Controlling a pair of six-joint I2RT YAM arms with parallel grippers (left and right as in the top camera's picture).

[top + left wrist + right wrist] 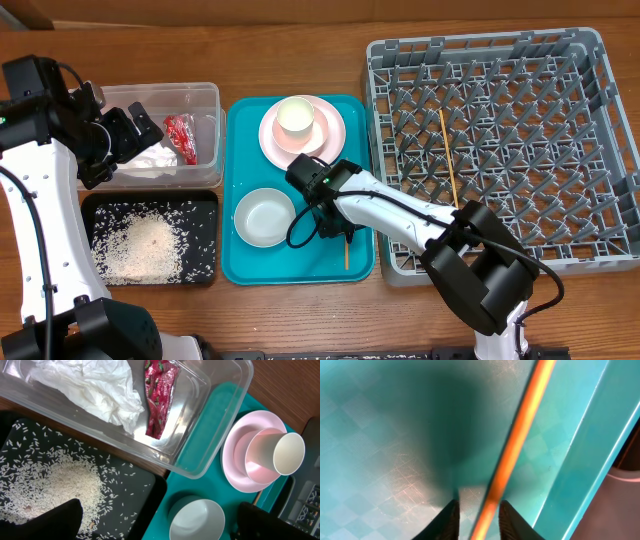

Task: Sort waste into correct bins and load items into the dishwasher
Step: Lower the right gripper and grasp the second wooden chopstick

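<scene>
**Right gripper (pixel 481 519) straddling chopstick (pixel 512 450) on teal tray (pixel 380 420)**

Fingers sit either side of it, can't tell if they're actually pinching. The chopstick lies flat, long axis running from bottom centre toward upper right of the wrist view. Left gripper (pixel 128 138) hangs wide open over the clear tub (pixel 205 100).

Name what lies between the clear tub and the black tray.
Only table: a narrow bare wooden strip separates the tub from the tray, clearest in the left wrist view.
</scene>
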